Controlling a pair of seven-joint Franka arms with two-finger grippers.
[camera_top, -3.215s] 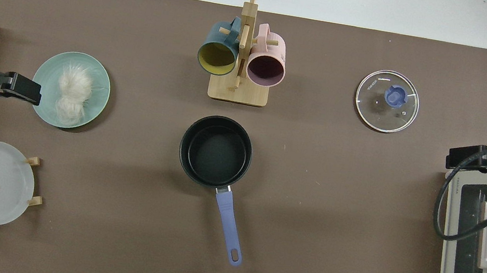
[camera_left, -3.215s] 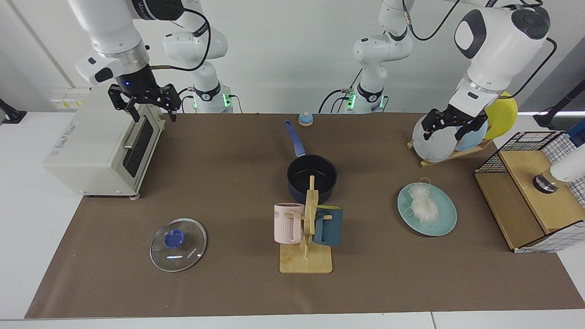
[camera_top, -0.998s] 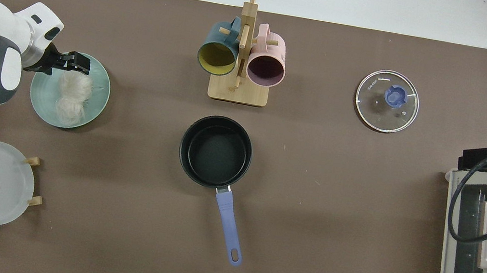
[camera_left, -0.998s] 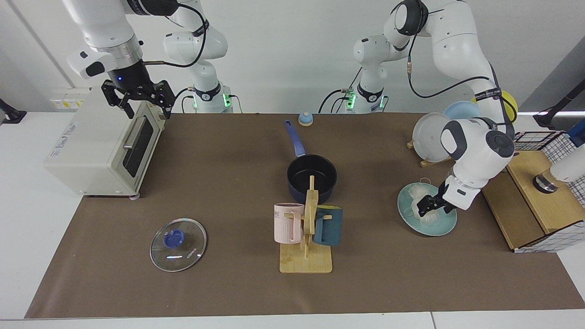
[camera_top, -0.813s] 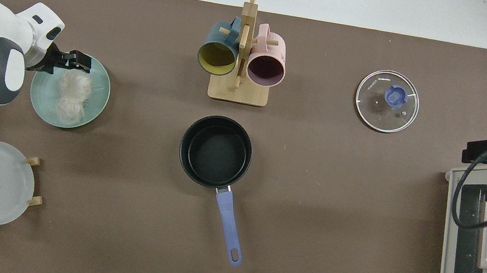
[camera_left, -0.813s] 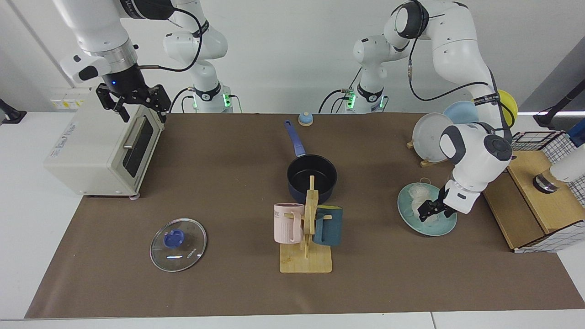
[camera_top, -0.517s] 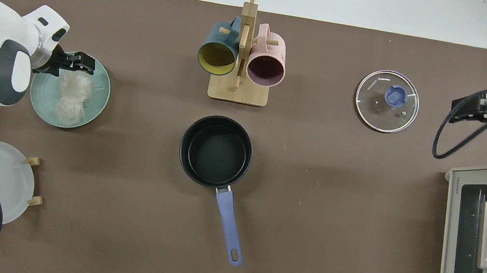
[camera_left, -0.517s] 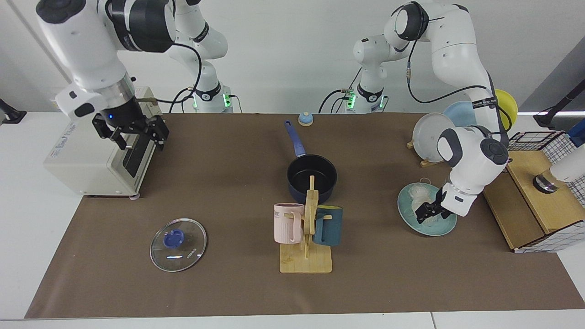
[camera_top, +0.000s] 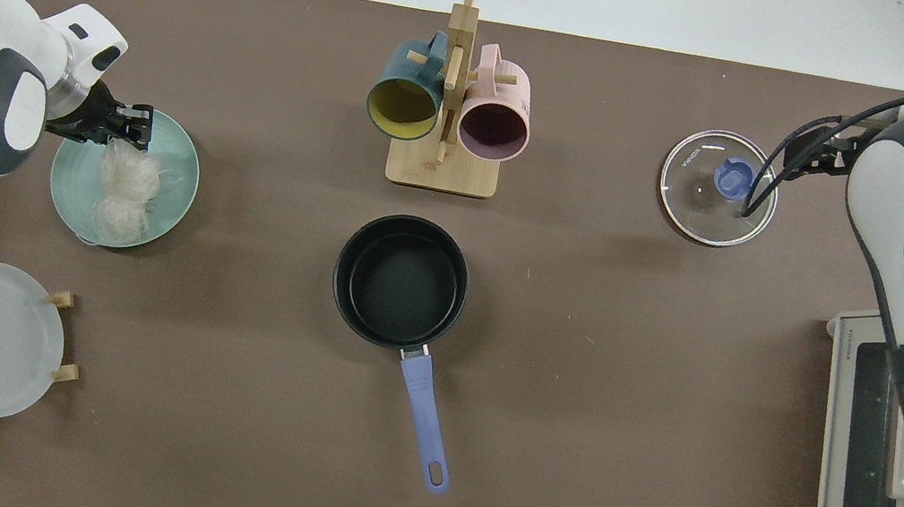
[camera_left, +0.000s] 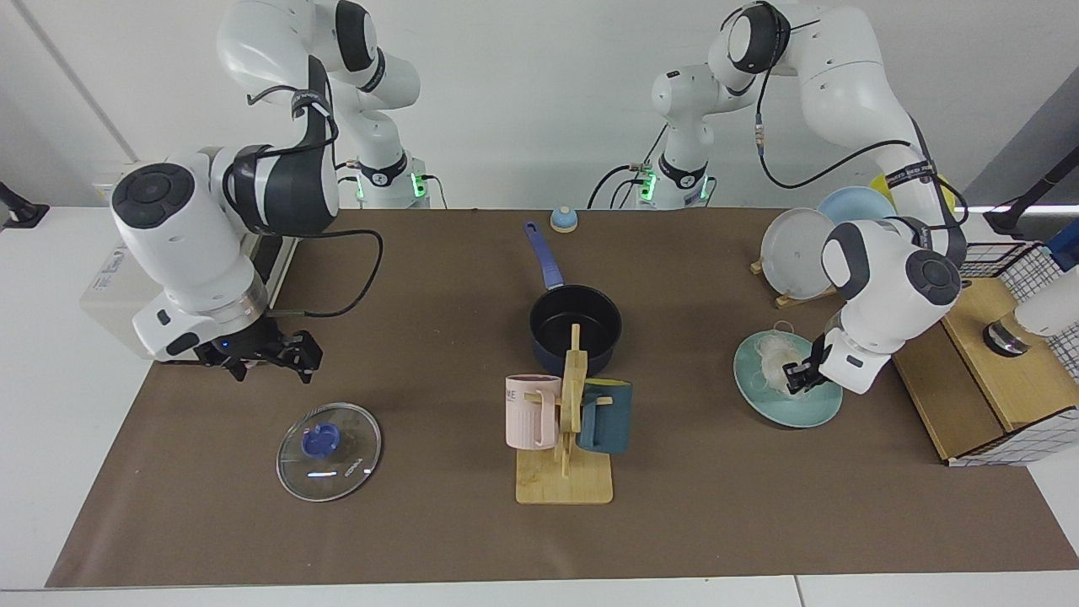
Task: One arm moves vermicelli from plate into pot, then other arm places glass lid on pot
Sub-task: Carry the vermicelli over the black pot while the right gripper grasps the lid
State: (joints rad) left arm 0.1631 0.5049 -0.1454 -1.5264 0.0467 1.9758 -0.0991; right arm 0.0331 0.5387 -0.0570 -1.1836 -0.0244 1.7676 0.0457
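The vermicelli (camera_left: 771, 364) (camera_top: 125, 188), a small white bundle, lies on the pale teal plate (camera_left: 813, 410) (camera_top: 177, 187). My left gripper (camera_left: 797, 376) (camera_top: 130, 121) is down at one end of the bundle, shut on its threads. The dark navy pot (camera_left: 575, 327) (camera_top: 401, 280) stands empty at mid table, its blue handle (camera_top: 422, 416) pointing toward the arm bases. The glass lid (camera_left: 329, 451) (camera_top: 718, 187) with its blue knob lies flat on the mat. My right gripper (camera_left: 268, 364) hangs open just behind the lid, not touching it.
A wooden mug rack (camera_left: 563, 480) with a pink and a teal mug stands in front of the pot. A toaster oven (camera_top: 879, 475) sits behind the right arm. A rack of plates (camera_left: 797, 244), a wood-and-wire box (camera_left: 986, 362) and a small blue knobbed thing (camera_left: 563, 220) ring the mat.
My left gripper dropped onto the plate and closed on the vermicelli; the plate shifted a little. My right arm swung from the toaster oven down to just behind the lid.
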